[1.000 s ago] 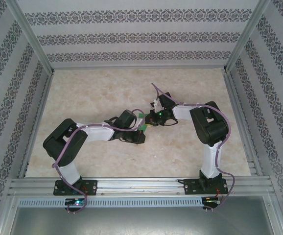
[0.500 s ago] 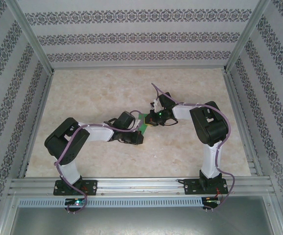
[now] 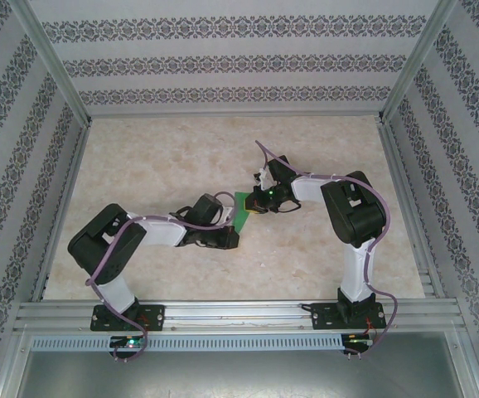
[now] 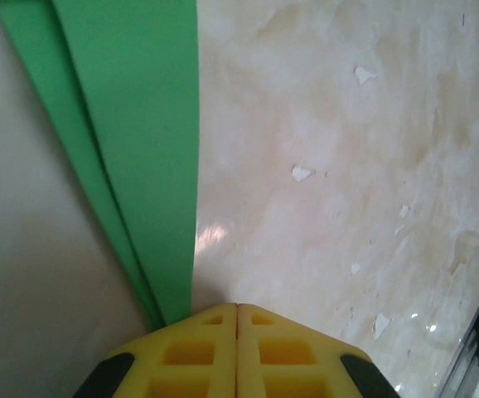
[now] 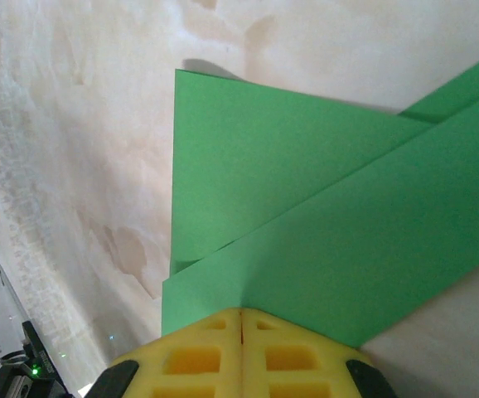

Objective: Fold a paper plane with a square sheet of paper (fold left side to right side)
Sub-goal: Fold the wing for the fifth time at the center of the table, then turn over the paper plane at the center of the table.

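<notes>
- Left gripper (image 4: 237,308): we see its yellow fingers pressed together with nothing between them. Its tip just touches the thin end of the folded bright green square sheet of paper (image 4: 132,108).
- Right gripper (image 5: 241,313): its fingers are together, with the tips resting on the paper.
- We see the paper lying flat on the pale marbled table (image 3: 140,166) between both grippers. Its long side points away from the left one.

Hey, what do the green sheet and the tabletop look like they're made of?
Green sheet: thin matte paper, probably; it shows sharp straight folds and overlapping layers. Tabletop: glossy marble-patterned laminate or stone, with beige veining and light glints; which is unclear.
</notes>
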Controlling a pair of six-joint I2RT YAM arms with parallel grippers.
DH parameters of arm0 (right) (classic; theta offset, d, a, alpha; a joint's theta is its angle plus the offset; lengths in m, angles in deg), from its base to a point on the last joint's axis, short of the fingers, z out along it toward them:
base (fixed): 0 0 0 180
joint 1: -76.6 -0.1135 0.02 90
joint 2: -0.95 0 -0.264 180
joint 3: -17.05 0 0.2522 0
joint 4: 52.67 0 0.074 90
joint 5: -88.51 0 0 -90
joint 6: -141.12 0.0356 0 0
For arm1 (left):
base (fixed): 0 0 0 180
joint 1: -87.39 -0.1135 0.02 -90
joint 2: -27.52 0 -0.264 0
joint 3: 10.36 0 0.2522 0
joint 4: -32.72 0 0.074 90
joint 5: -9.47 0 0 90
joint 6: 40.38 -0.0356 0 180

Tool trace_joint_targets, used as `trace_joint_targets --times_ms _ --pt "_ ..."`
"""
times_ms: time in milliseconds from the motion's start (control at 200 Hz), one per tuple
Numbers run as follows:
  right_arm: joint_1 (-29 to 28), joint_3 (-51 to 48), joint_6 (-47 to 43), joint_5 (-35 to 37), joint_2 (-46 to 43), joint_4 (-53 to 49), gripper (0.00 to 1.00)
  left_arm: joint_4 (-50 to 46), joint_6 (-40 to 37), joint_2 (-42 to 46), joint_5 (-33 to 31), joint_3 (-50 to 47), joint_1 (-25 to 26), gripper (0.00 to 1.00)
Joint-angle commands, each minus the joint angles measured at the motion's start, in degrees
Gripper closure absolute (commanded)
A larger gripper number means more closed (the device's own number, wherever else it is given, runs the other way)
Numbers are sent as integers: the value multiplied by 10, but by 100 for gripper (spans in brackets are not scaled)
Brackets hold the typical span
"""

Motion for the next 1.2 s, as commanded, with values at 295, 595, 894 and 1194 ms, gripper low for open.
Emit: trace_joint_targets --times_ms 295,595,894,1194 --pt "-8 8 -23 51 24 -57 95 5 -4 148 -44 -52 -4 93" --pt "-17 51 -57 106 -44 -114 74 -7 -33 295 -190 -98 -43 84" --pt "-60 36 -62 242 -155 -172 45 -16 -61 420 -283 -149 -71 63" --pt "-126 83 -1 365 -137 -269 27 45 -81 480 -309 -211 -99 22"
